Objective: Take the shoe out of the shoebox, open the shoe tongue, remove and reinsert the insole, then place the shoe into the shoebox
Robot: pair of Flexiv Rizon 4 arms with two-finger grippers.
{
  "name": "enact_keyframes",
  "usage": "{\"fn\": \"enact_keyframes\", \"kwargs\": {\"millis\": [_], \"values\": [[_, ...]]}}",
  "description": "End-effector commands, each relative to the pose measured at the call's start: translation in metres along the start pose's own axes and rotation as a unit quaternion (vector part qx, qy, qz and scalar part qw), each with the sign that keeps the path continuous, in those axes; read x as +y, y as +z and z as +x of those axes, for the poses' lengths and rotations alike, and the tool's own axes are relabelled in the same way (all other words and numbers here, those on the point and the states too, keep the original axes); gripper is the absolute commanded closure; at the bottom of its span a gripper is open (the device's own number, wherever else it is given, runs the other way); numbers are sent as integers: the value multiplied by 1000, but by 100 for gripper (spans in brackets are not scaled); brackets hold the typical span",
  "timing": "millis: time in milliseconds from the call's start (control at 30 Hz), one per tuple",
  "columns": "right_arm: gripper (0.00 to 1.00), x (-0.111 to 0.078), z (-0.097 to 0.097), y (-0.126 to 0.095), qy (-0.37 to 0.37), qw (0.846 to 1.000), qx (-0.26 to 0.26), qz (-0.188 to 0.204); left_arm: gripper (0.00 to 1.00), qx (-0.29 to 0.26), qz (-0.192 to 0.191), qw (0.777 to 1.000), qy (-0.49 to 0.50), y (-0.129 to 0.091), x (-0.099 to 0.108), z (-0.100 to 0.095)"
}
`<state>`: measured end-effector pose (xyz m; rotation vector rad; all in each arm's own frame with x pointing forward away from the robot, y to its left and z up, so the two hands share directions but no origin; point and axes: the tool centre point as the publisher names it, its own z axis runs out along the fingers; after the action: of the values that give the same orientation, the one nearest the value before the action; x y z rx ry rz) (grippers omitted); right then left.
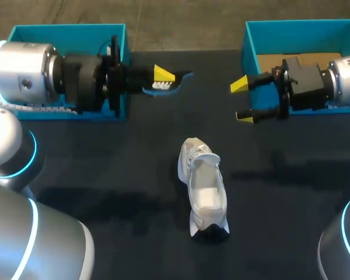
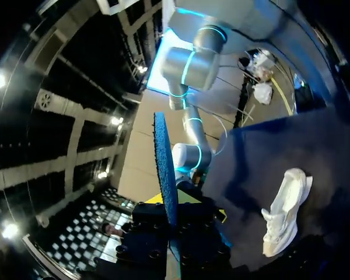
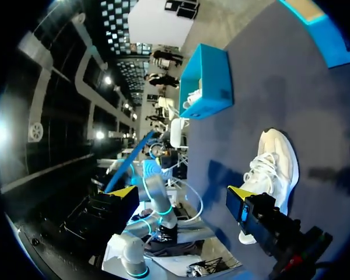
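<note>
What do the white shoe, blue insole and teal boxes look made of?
White lace-up sneaker: matte fabric or mesh upper, probably; no gloss, soft folded tongue.
Thin blue insole: likely foam with a textile face; grainy, matte surface.
Left teal rectangular box and right teal rectangular box: printed cardboard, it seems; flat matte walls, brown board inside the right one.

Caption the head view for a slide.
Left gripper holds the blue insole, right gripper with jaws open, white shoe on the black table.
</note>
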<state>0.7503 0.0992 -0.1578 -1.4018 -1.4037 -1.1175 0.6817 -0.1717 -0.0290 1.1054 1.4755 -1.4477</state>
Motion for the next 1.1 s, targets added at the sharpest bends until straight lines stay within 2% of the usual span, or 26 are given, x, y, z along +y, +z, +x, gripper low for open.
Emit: {"fn": "enact_keyframes", "kwargs": {"millis": [33, 333, 500, 567, 633, 733, 800, 1100], "values": [[0, 4, -2, 5, 5, 1000, -5, -6, 100, -3, -10, 997, 73, -2, -5, 8], [0, 4, -2, 5, 5, 1000, -5, -6, 100, -3, -10, 997, 73, -2, -5, 8], [0, 7, 0, 5, 6, 1000, -1, -2, 100, 7, 1, 983, 181, 20, -2, 36], [0, 8, 3, 6, 5, 1000, 6, 1, 100, -9, 5, 977, 215, 24, -1, 44], [0, 9, 7, 7, 7, 1000, 14, 5, 100, 4, -5, 970, 243, 28, 0, 54], [0, 12, 13, 11, 6, 1000, 20, 6, 100, -17, -5, 958, 288, 31, -1, 66], [0, 13, 16, 13, 5, 1000, 25, 8, 100, -27, -10, 954, 299, 32, 1, 71], [0, 15, 22, 25, 3, 999, 47, 22, 100, -7, -31, 941, 337, 43, 9, 84]]}}
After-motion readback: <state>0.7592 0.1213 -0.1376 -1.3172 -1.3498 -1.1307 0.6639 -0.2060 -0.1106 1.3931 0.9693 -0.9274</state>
